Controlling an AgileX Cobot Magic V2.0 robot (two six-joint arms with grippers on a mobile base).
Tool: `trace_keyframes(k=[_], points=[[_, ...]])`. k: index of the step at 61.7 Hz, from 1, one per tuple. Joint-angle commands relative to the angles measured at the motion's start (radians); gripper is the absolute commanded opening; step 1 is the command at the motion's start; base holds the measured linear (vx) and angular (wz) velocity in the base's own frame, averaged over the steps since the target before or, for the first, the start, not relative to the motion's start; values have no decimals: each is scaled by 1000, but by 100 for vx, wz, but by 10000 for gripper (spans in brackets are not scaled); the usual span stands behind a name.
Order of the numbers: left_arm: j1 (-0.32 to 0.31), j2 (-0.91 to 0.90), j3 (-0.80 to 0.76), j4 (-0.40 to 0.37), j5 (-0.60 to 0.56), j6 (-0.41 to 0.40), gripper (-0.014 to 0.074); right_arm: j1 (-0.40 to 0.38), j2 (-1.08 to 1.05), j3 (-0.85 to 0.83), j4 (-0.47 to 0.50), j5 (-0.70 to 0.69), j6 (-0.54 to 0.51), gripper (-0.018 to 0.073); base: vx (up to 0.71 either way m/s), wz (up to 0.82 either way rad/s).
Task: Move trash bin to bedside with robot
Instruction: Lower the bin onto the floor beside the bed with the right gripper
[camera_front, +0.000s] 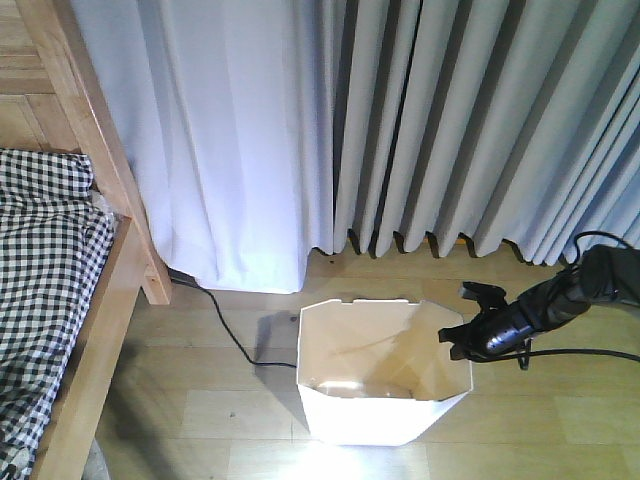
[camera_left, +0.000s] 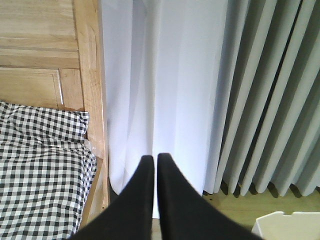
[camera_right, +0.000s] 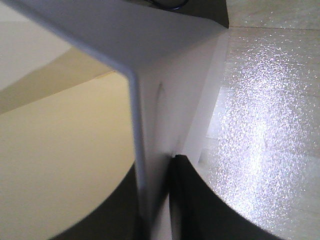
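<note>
1. Exterior front-facing view: the right arm (camera_front: 560, 300) reaches in from the right edge, angled down, its right gripper (camera_front: 462, 333) at the right rim of the trash bin (camera_front: 375, 400).
2. Right wrist view: the fingers (camera_right: 192, 200) clamp the bin wall, one inside, one outside.
3. Left wrist view: the left gripper (camera_left: 155, 162) is aloft, fingers pressed together, empty, pointing at the curtains (camera_left: 200, 90).
4. The bin stands upright on the wooden floor (camera_front: 560, 430), well apart from the bed (camera_front: 60, 290) at left.
5. Bed cut off by the frame; checked bedding partly visible.
6. A black cable (camera_front: 225, 330) trails across the floor towards the bin.
</note>
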Motion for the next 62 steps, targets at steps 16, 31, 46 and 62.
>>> trace_keyframes(k=[16,31,46,62], points=[[-6,-14,19,-4,-69,-6,-6,33,-24,-99,4,91,54,69,0,0],[-6,-14,19,-4,-69,-6,-6,33,-24,-98,-20,64,55,137,0,0],[-6,-14,19,-4,-69,-6,-6,33,-24,-98,-27,48,55,274,0,0],[-6,-14,19,-4,-69,-6,-6,33,-24,-98,-64,17,106,475,0,0]])
